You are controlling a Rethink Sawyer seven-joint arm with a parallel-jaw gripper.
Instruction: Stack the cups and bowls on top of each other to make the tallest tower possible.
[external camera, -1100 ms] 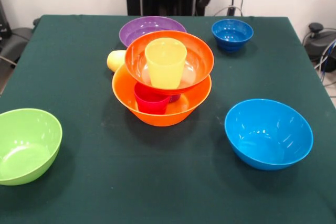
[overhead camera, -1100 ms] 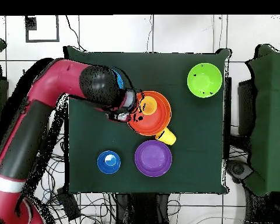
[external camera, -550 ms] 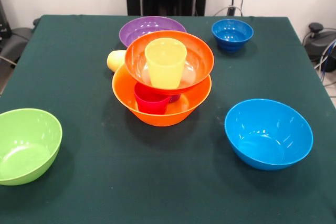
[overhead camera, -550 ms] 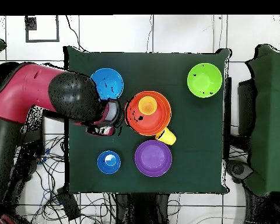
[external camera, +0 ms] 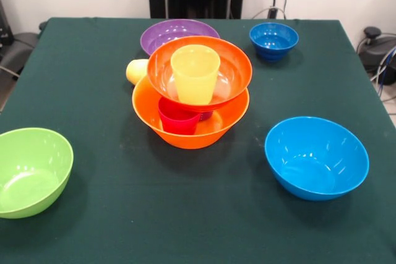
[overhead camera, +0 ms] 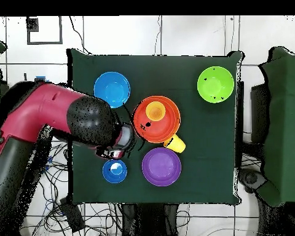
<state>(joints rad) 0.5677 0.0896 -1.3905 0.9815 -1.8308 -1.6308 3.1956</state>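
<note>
Overhead view puts the tower (overhead camera: pixel 156 120) mid-worktop: the orange-yellow bowl (external camera: pixel 185 129) at the base, the red-pink cup (external camera: pixel 178 120) and the red-orange bowl (external camera: pixel 199 72) above it, the orange-yellow cup (external camera: pixel 195 73) on top. Around the tower lie the purple bowl (overhead camera: pixel 161 166), small dark blue bowl (overhead camera: pixel 114 171), light blue bowl (overhead camera: pixel 112 89) and lime green bowl (overhead camera: pixel 216 84). I judge the next piece must go on level and centred. My gripper (overhead camera: pixel 120 143) hangs beside the tower; whether my fingers are open I cannot tell.

Robot lab: red arm (overhead camera: pixel 45 117), cloth-covered table (overhead camera: pixel 199 178), loose cables (overhead camera: pixel 150 218) on tiled floor (overhead camera: pixel 193 34).
</note>
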